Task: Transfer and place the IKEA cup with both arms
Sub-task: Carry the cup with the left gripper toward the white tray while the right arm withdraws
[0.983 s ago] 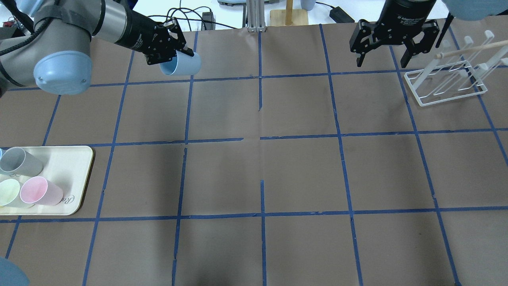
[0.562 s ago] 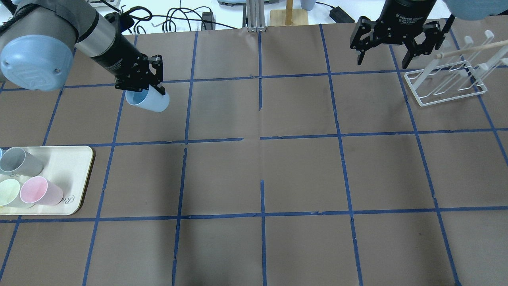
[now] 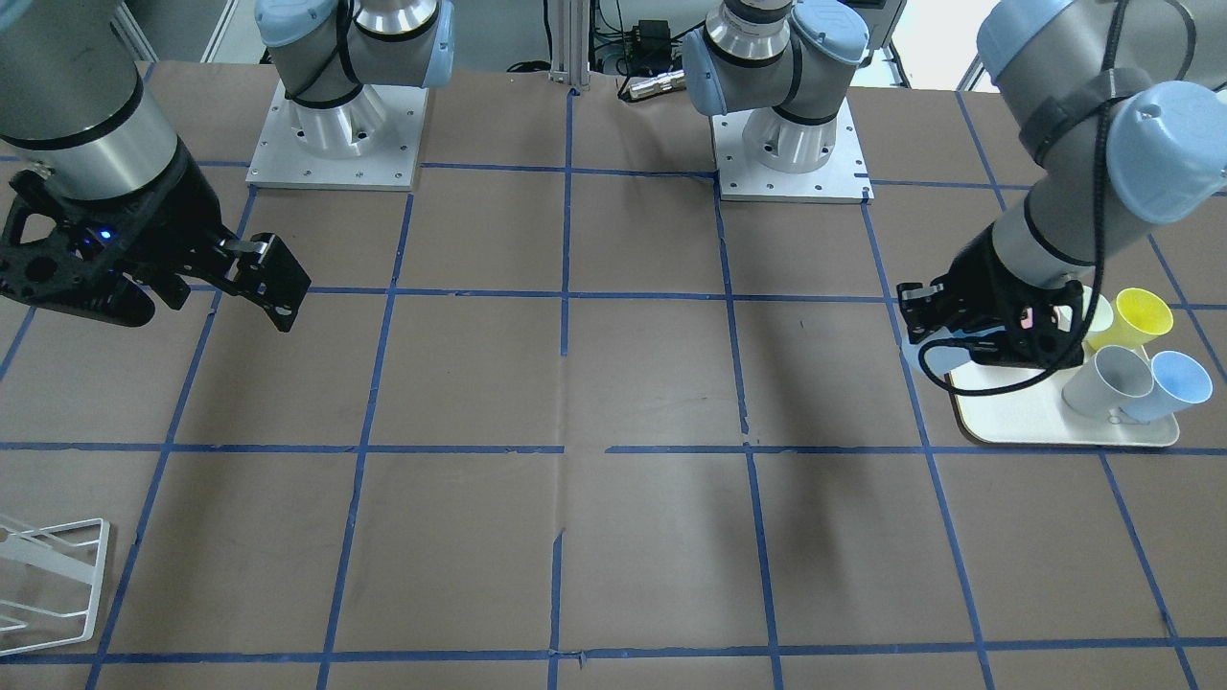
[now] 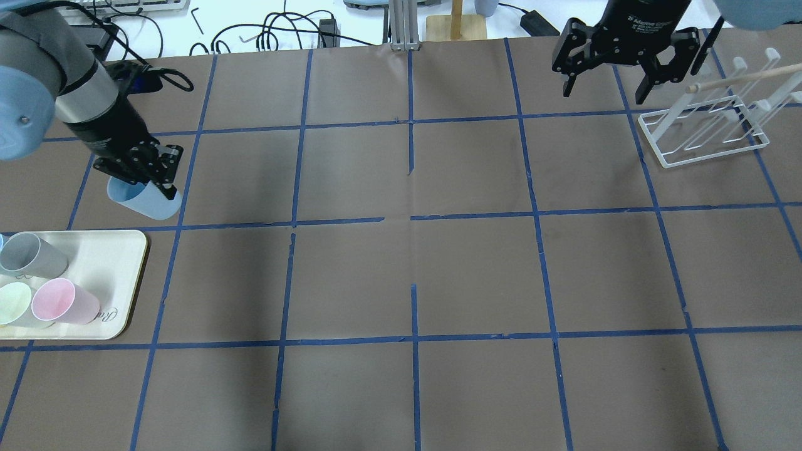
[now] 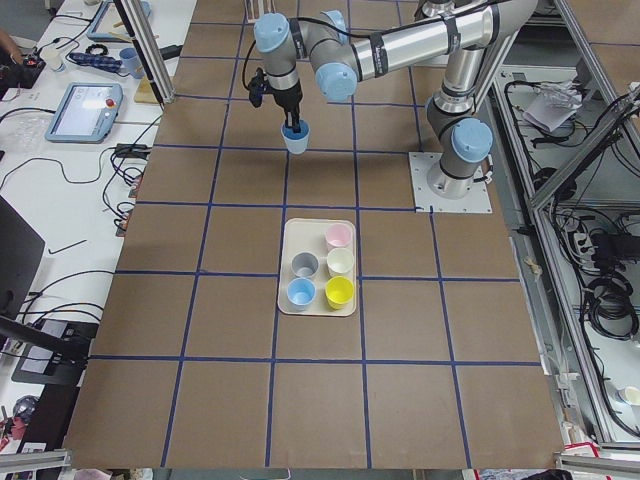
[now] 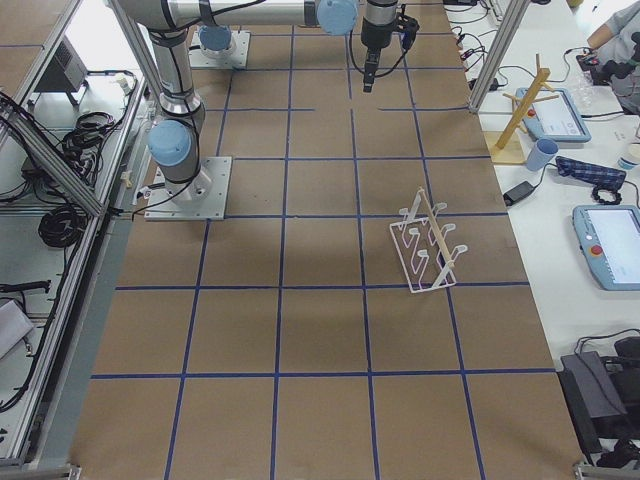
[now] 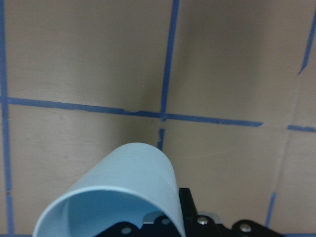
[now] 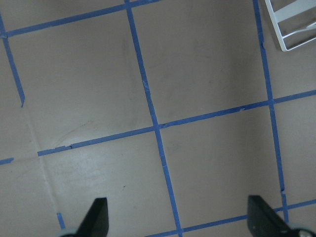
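My left gripper (image 4: 143, 174) is shut on the rim of the pale blue IKEA cup (image 4: 145, 202), with one finger inside it. The cup is tilted and hangs well above the table, just beyond the tray (image 4: 119, 250). It fills the bottom of the left wrist view (image 7: 123, 192) and also shows in the exterior left view (image 5: 296, 138). It does not touch the table. My right gripper (image 4: 604, 94) is open and empty, high over the far right, next to the white rack (image 4: 708, 125). Its fingertips (image 8: 96, 217) frame bare table.
The cream tray holds a grey cup (image 4: 31, 254), a pink cup (image 4: 62, 300) and a pale green cup (image 4: 15, 304). A twin blue cup (image 3: 1169, 383) and a yellow cup (image 3: 1141, 316) also stand on it. Cables lie past the far edge.
My left gripper has carried the blue cup from the far middle-left, leftward and nearer, down to a spot just beyond the tray. The right gripper has barely moved.
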Robot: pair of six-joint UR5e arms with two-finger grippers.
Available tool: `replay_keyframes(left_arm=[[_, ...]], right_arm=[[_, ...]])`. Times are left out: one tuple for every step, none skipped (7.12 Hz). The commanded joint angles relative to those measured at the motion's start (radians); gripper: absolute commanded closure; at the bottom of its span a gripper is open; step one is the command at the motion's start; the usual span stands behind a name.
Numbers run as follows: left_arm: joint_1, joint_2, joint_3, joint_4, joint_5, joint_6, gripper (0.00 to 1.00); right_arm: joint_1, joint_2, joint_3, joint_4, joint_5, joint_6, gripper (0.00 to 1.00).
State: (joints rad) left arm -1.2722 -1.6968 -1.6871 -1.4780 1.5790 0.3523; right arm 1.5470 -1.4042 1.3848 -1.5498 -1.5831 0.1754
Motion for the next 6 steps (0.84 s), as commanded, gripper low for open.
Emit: replay_keyframes(left_arm=[[0.126, -0.027, -0.034, 0.053, 0.042, 0.219, 1.00], [0.152, -0.038, -0.055, 0.121, 0.088, 0.244, 1.00], [0.172, -0.052, -0.087, 0.198, 0.096, 0.331, 1.00], [0.195, -0.060, -0.138, 0.294, 0.101, 0.353, 1.00], [0.207, -0.075, -0.173, 0.371, 0.142, 0.367, 1.00], [0.212, -0.099, -0.184, 0.425, 0.157, 0.396, 1.00]], right_arm=[[0.045, 0.031, 0.022, -0.100, -0.002, 0.001, 0.00], [0.038, 0.031, 0.025, -0.102, 0.000, -0.013, 0.00], [0.039, 0.025, 0.026, -0.104, 0.000, -0.008, 0.00], [0.039, 0.025, 0.025, -0.105, -0.002, -0.010, 0.00], [0.039, 0.027, 0.026, -0.105, -0.002, -0.008, 0.00], [0.045, 0.024, 0.025, -0.104, 0.000, 0.002, 0.00]])
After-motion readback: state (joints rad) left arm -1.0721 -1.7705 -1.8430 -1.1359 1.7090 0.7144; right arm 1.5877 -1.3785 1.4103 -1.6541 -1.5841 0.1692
